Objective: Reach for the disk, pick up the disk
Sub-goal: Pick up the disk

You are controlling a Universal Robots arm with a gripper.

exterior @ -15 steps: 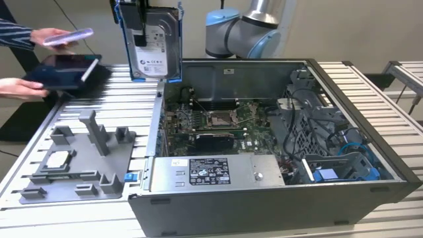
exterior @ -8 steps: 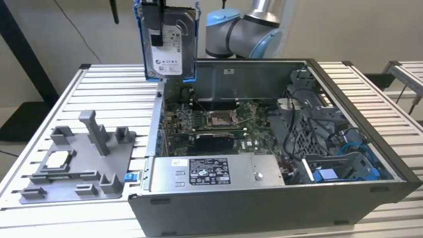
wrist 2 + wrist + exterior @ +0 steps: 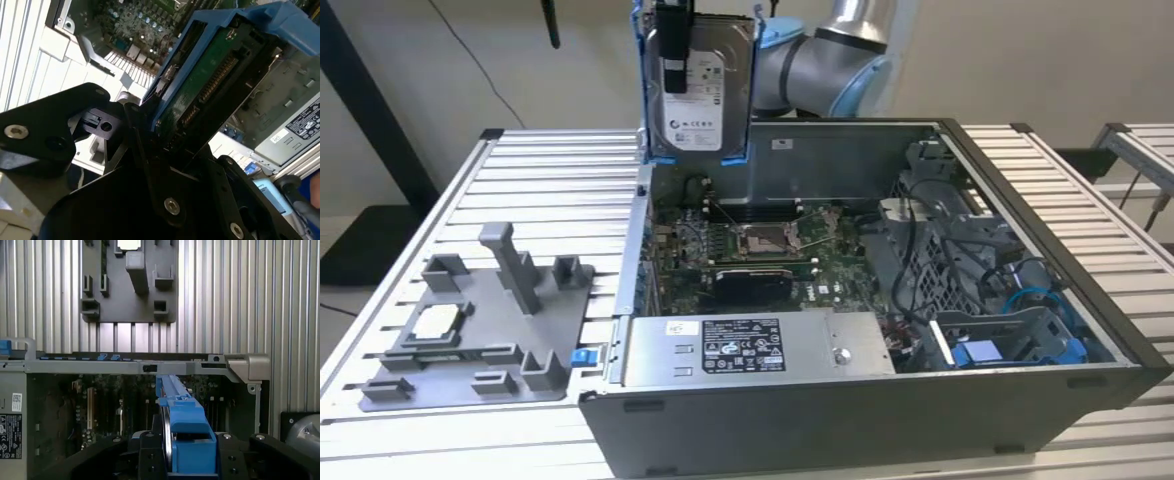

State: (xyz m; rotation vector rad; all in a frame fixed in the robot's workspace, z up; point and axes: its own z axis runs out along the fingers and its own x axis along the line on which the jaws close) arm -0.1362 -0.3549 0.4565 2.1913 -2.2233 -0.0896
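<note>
**Fig.** Slatted metal table carrying an open tower computer case laid on its side, with the motherboard and labelled power supply exposed. A grey robot arm stands behind the case. Beside the case, on the exterior view's left, lies a grey fixture plate with upright pegs. The disk, framed by its blue caddy, hangs upright in the air above the case's far wall, clear of chassis and table, label towards the camera. The black gripper is clamped on the disk, one finger lying across the label face. A small square chip rests on the fixture plate.
</note>
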